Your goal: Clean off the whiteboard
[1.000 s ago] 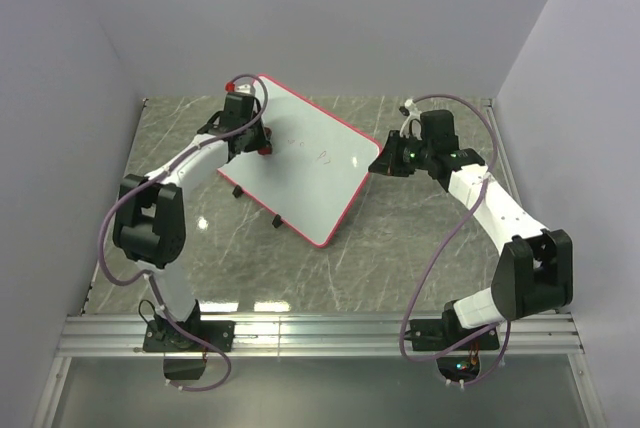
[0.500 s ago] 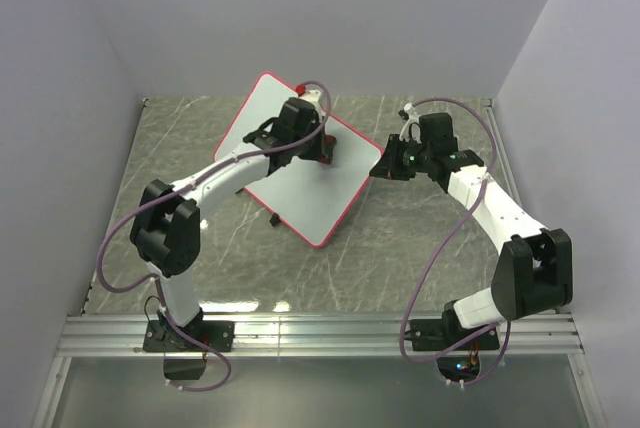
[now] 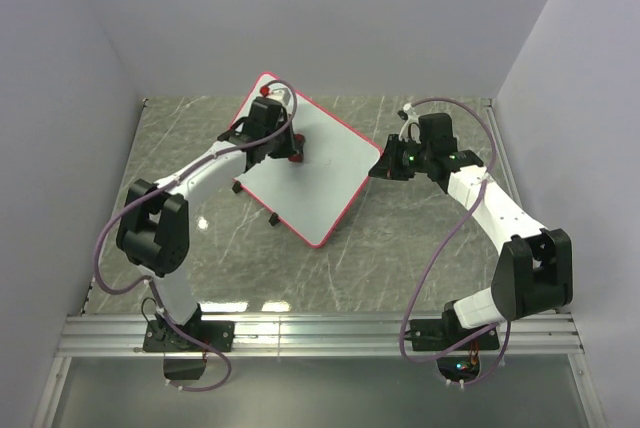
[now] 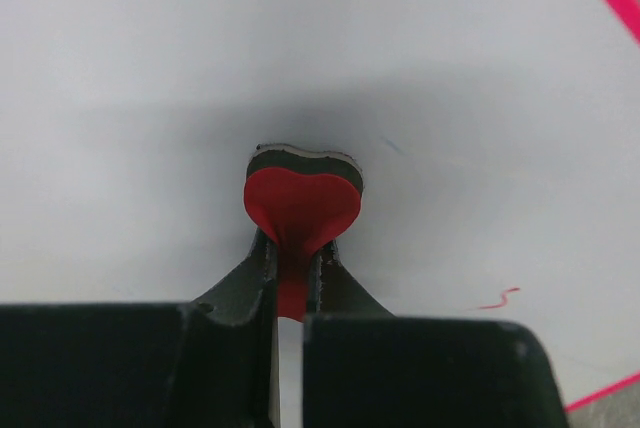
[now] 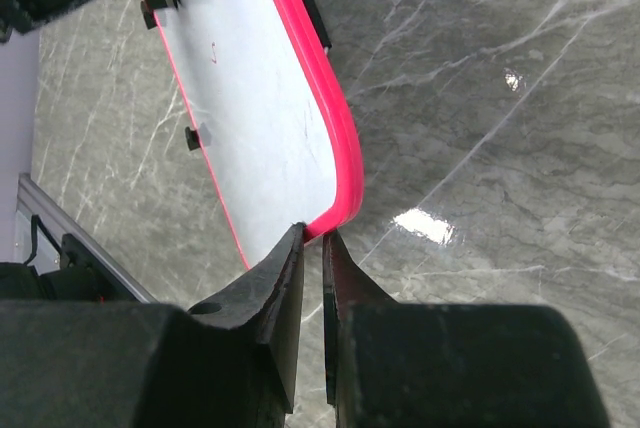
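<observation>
On the grey desk (image 3: 420, 238), the whiteboard (image 3: 325, 183) is propped up at a slant toward 12 o'clock. Wiping seems to be in hand: the left claw (image 4: 292, 260) is clamping a red heart-shaped eraser (image 4: 302, 200) against the board, and the right claw (image 5: 312, 244) is pinching its 3 o'clock corner. The next sweep is probably calling for the red mark (image 4: 498, 297) at the eraser's 4 o'clock. The eraser's felt face is hiding underneath.
</observation>
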Motion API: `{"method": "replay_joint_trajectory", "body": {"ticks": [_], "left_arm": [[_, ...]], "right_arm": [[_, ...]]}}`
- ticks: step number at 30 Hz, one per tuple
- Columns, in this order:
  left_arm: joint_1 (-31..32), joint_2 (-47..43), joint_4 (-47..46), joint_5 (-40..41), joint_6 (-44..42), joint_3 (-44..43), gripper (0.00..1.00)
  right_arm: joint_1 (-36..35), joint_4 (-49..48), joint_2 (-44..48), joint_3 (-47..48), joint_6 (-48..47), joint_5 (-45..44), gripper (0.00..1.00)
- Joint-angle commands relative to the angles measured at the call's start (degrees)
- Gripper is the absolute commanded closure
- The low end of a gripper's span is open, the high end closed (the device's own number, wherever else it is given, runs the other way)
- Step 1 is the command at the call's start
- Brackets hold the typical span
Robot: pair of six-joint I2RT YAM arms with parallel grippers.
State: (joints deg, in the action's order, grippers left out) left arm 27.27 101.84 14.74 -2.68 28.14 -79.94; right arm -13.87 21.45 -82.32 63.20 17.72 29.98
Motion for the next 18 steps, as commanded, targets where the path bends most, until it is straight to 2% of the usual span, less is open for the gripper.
{"method": "replay_joint_trajectory", "body": {"ticks": [1,4,10,13,18], "left_arm": [[0.59,-0.94,0.99,1.27,-1.25,1.72,1.0],[5.15,-0.33,0.29,1.44,-0.54,1.99,1.0],[16.14,3.89,2.66,-0.22,0.51,-3.99,1.0],[17.47,4.42,3.27,0.74,0.86,-5.05,1.0],[14.76,2.75,4.42,5.58,0.77,-4.52,1.0]], "right_arm": [[-2.04,-2.2,1.29,0.43,-1.28,3.86,0.96],[-2.3,-2.2,0.94,1.05,-1.19,3.86,0.96],[-3.18,-2.47,-0.38,1.93,-1.02,3.86,0.96],[-3.45,-2.99,-0.29,1.93,-0.84,3.69,0.96],[-3.53,-3.52,0.85,0.96,-0.66,3.25,0.96]]}}
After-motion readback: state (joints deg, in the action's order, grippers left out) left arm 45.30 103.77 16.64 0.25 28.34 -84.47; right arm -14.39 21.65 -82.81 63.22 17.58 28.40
